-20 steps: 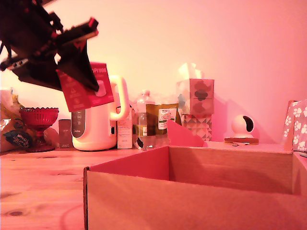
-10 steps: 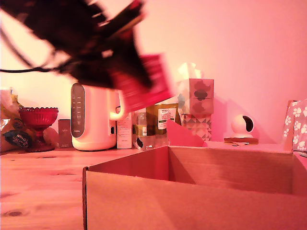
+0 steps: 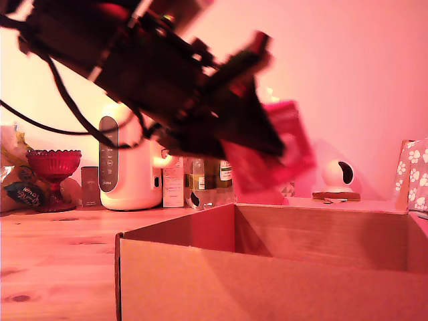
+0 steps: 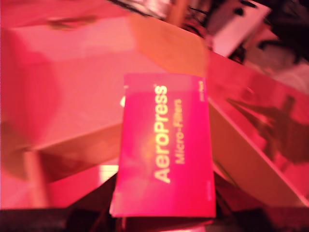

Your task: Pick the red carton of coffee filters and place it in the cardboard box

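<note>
Jaws clamped on the red carton of coffee filters (image 3: pixel 277 157), the gripper (image 3: pixel 251 134) hung at twelve o'clock above the cardboard box (image 3: pixel 267 281).

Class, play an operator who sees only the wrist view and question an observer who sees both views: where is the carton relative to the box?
Operator: Is the carton over the box?
Observer: Yes. The exterior view shows the carton hanging in the air above the box, not inside it.
Operator: What holds it?
Observer: The end effector, blurred; its jaws are shut on the carton.
Operator: What stands behind?
Observer: A white kettle and a red goblet on the table, at the exterior view's left.
</note>
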Controlling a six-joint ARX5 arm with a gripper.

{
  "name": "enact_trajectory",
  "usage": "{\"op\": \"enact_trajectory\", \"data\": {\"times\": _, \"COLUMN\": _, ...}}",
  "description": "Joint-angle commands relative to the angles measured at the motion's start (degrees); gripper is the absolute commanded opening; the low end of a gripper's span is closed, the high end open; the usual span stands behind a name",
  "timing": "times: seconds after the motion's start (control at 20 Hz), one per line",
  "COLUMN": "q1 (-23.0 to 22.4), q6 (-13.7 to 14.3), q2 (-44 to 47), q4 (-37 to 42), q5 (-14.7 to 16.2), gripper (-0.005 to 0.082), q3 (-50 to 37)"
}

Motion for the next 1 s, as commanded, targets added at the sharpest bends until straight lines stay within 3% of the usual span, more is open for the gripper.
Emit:
{"op": "enact_trajectory", "data": {"times": 0.0, "q1": -0.26, "q6": 0.92, "q2": 2.25, "q4": 0.35, "q5": 0.50, "gripper": 0.0213, "q3": 0.31}}
{"op": "enact_trajectory", "data": {"times": 0.45, "q1": -0.50, "q6": 3.04, "q2": 8.09, "q4": -19.04, "q5": 1.92, "gripper": 0.0242, "q3": 10.86}}
{"op": "enact_trajectory", "data": {"times": 0.6, "q1": -0.50, "q6": 3.69, "q2": 8.09, "q4": -21.14, "q5": 1.95, "gripper": 0.0435, "q3": 11.93}}
{"op": "enact_trajectory", "data": {"times": 0.7, "q1": -0.61, "q6": 4.48, "q2": 8.07, "q4": -23.04, "q5": 3.30, "gripper": 0.0681, "q3": 13.07}}
{"op": "enact_trajectory", "data": {"times": 0.75, "q1": -0.81, "q6": 4.52, "q2": 8.02, "q4": -24.28, "q5": 3.65, "gripper": 0.0741, "q3": 14.03}}
{"op": "enact_trajectory", "data": {"times": 0.85, "q1": -0.83, "q6": 4.52, "q2": 7.93, "q4": -25.62, "q5": 3.39, "gripper": 0.0739, "q3": 15.58}}
{"op": "enact_trajectory", "data": {"times": 0.95, "q1": -0.81, "q6": 4.92, "q2": 7.37, "q4": -26.45, "q5": 2.73, "gripper": 0.0678, "q3": 16.15}}
